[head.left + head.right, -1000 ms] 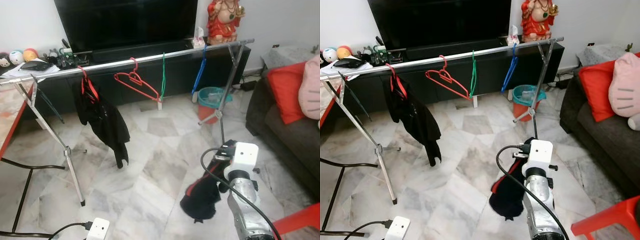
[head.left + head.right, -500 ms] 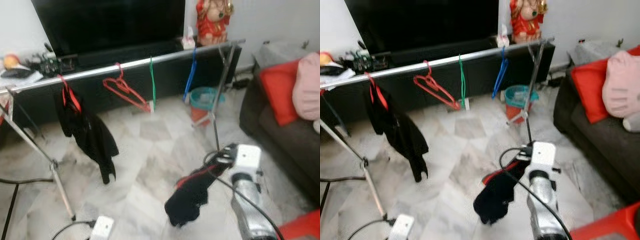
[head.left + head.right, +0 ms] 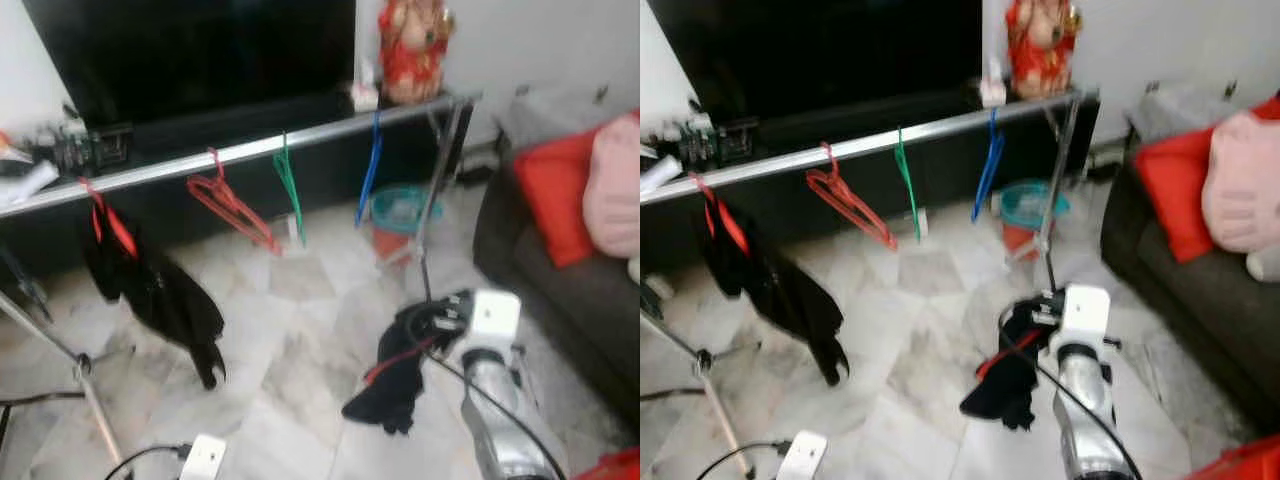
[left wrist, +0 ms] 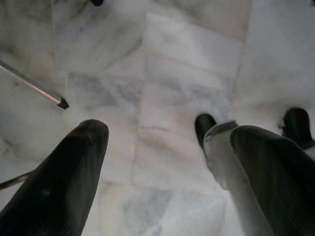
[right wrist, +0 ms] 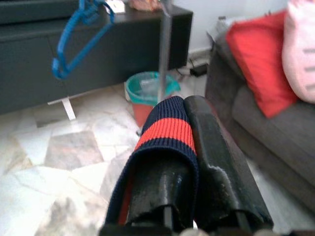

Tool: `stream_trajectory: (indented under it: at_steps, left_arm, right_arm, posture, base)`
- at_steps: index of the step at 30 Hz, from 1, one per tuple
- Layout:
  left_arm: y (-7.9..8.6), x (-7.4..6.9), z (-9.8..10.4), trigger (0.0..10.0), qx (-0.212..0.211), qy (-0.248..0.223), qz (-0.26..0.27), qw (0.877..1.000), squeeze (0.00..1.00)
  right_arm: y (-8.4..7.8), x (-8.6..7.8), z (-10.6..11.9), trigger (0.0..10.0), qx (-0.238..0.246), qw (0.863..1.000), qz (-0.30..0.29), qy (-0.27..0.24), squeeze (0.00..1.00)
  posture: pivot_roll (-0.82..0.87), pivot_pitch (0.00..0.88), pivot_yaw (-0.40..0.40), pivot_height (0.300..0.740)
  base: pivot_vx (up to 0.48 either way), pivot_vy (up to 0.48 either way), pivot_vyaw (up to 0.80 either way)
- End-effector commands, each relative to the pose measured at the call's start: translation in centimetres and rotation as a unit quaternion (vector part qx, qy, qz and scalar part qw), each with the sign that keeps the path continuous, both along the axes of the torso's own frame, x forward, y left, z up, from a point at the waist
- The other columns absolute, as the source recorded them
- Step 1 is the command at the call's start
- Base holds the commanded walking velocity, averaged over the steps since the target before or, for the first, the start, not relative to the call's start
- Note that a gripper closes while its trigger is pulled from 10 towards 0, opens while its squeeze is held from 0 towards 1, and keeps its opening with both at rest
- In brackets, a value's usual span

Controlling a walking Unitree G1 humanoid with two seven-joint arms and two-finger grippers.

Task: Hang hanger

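My right gripper [image 5: 183, 105] is shut on a dark garment [image 3: 395, 375], clamping its navy cuff with a red stripe [image 5: 167, 130]. The garment hangs bunched from the gripper [image 3: 440, 320] above the floor, with a red strip showing in it. Ahead runs a silver clothes rail [image 3: 250, 152]. On it hang a red hanger bearing a black garment [image 3: 155, 295], an empty red hanger [image 3: 230, 205], a green hanger [image 3: 290, 185] and a blue hanger [image 3: 368, 170]. My left gripper [image 4: 162, 132] hangs open over the marble floor, low at my left.
Behind the rail stand a black TV console [image 3: 330, 130], a large TV [image 3: 190, 50] and a red statue [image 3: 410, 45]. A teal-rimmed red bin [image 3: 400, 215] sits by the rail's right leg [image 3: 432, 190]. A dark sofa with a red cushion [image 3: 560, 190] is at the right.
The camera has swung, so the rail and its hangers sit further left in the picture. The garment in my right gripper has bunched up higher and closer to the gripper.
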State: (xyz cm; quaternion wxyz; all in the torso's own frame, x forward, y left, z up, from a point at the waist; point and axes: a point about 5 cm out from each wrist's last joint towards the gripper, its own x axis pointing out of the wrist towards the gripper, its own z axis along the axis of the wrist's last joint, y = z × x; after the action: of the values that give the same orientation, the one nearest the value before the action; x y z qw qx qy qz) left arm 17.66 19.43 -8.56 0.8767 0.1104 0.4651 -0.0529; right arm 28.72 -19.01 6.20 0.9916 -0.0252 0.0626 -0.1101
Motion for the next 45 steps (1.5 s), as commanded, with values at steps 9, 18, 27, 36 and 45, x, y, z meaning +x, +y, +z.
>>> stream_trajectory:
  at_steps: [9, 18, 27, 36, 45]
  left_arm:
    - [0.81, -0.52, -0.14, 10.0, 0.01, 0.013, 0.006, 1.0, 0.0]
    - [0.84, -0.53, -0.14, 10.0, 0.01, 0.013, 0.005, 1.0, 0.0]
    - [0.86, -0.49, -0.12, 10.0, 0.012, 0.012, 0.005, 1.0, 0.0]
    - [0.86, -0.5, -0.13, 10.0, 0.013, 0.011, 0.005, 1.0, 0.0]
    - [0.81, -0.49, -0.13, 10.0, 0.018, 0.013, -0.007, 1.0, 0.0]
  right_arm:
    - [1.01, 0.36, 0.63, 10.0, 0.002, 1.0, 0.016, -0.015, 0.0]
    - [0.98, 0.03, 0.03, 10.0, -0.006, 1.0, 0.017, -0.006, 0.0]
    - [0.95, -0.04, -0.11, 10.0, -0.002, 1.0, 0.016, -0.003, 0.0]
    - [0.93, -0.05, -0.17, 10.0, 0.006, 1.0, 0.016, -0.004, 0.0]
    - [1.14, 0.03, 0.02, 10.0, 0.003, 1.0, 0.023, -0.008, 0.0]
  posture:
    - [0.01, 0.0, 0.033, 0.74]
    - [0.01, 0.0, 0.034, 0.74]
    - [0.01, 0.0, 0.034, 0.74]
    - [0.01, 0.0, 0.033, 0.74]
    - [0.01, 0.0, 0.032, 0.74]
  base:
    - [0.303, 0.0, 0.0]
    - [0.303, 0.0, 0.32]
    - [0.286, 0.0, 0.46]
    - [0.0, 0.0, 0.0]
    - [0.0, -0.182, 0.34]
